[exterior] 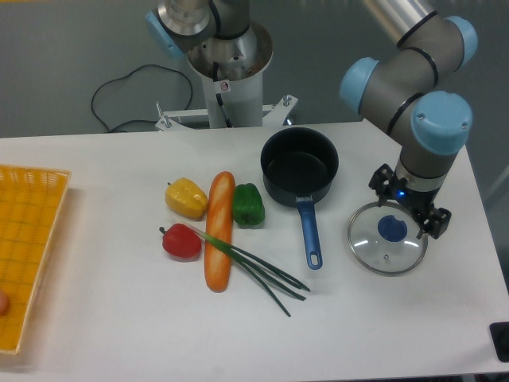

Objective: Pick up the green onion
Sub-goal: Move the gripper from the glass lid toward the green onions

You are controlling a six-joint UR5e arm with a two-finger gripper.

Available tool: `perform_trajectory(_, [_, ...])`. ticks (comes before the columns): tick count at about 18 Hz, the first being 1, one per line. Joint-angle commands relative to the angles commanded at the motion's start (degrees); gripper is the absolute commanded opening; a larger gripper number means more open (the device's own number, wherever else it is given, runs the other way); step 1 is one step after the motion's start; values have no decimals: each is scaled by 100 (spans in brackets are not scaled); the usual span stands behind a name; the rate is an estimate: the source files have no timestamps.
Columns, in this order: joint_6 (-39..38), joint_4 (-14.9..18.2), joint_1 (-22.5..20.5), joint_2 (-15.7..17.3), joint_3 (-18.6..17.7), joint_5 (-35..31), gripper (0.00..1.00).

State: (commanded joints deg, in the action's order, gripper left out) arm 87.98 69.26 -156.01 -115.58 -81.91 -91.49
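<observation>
The green onion lies on the white table in the middle. Its pale stem end crosses over the baguette near the red pepper. Its dark green stalks splay out toward the lower right. My gripper is far off to the right, pointing down over a glass lid with a blue knob. Its fingers show on either side of the wrist, so I can see that they are open. Nothing touches the onion except the baguette.
A yellow pepper and a green bell pepper flank the baguette's top. A black pot with a blue handle stands right of them. An orange basket sits at the left edge.
</observation>
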Motion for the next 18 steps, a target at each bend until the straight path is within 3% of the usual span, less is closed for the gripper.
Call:
perform_trajectory(8, [-290, -8, 316, 62, -70, 53, 100])
perform_trajectory(18, [-281, -96, 1054, 53, -44, 105, 100])
